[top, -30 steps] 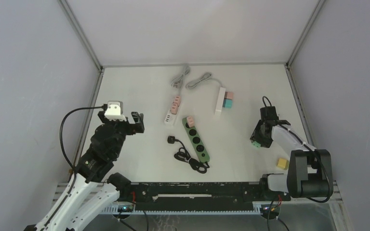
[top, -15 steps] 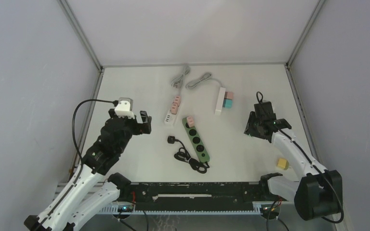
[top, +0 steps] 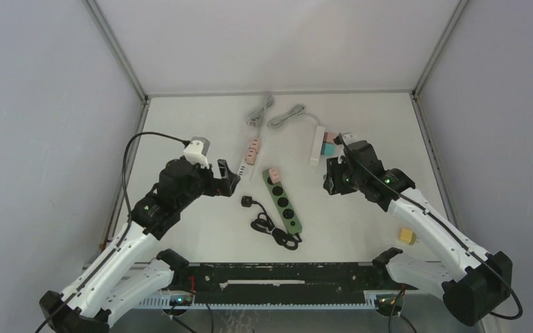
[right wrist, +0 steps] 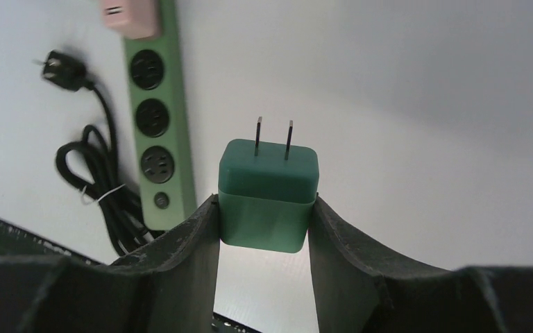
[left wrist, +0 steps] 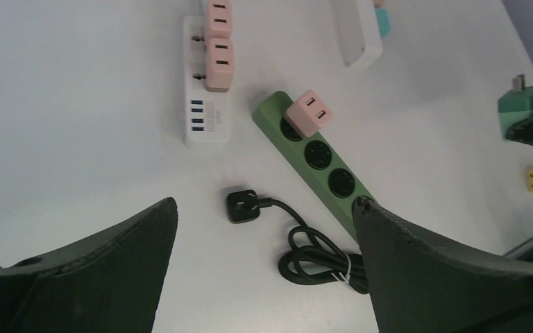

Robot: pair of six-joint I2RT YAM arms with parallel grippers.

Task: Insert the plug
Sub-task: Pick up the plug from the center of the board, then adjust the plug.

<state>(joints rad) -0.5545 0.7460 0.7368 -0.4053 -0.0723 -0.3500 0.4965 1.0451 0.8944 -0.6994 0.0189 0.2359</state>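
A green two-prong plug (right wrist: 268, 191) sits clamped between my right gripper's (right wrist: 264, 201) fingers, prongs pointing away from the wrist. The left wrist view shows the same plug (left wrist: 520, 111) at its right edge. That gripper (top: 336, 177) hovers right of the green power strip (top: 282, 201), which lies diagonally at the table's middle. The strip (right wrist: 156, 118) has three free round sockets and a pink plug (right wrist: 130, 14) in its far end. My left gripper (top: 229, 179) hangs open above the table left of the strip (left wrist: 319, 166), its jaws (left wrist: 265, 203) wide with nothing between them.
A black plug (top: 250, 201) with a coiled cable (top: 275, 234) lies just left of the green strip. Behind it are a white strip with pink plugs (top: 248, 158), another white strip with teal and pink blocks (top: 317, 144), and grey cables (top: 271, 114). A yellow plug (top: 407, 236) lies near the right front.
The right gripper has carried the green plug from the right side up and left toward the green strip. The left arm has swung right toward the table's middle, still open.
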